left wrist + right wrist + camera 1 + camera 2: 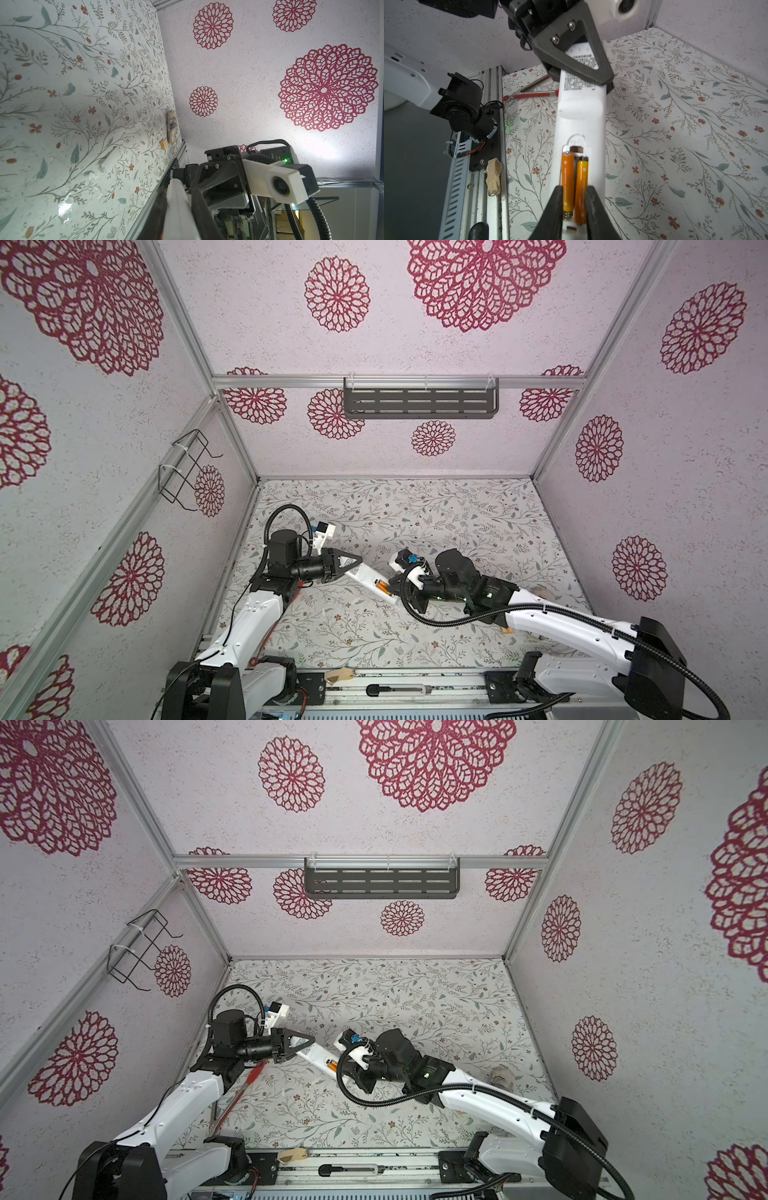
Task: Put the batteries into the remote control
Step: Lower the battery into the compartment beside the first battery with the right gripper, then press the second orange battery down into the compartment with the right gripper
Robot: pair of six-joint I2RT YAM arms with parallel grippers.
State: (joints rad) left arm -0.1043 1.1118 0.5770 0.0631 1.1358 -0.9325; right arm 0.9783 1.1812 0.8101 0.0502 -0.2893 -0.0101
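The white remote control is held off the table with its plain back up, seen in both top views. My left gripper is shut on its labelled end; in the left wrist view both fingers press its sides. Two orange batteries lie side by side in the open compartment, one seated flat, the other set a little lower. My right gripper hovers over that end, jaws slightly apart and flanking both batteries.
Red-handled tongs lie on the table by the left arm's base. A beige strap rests on the front rail. At the right wall sit a patterned oval case and a small orange-yellow tag.
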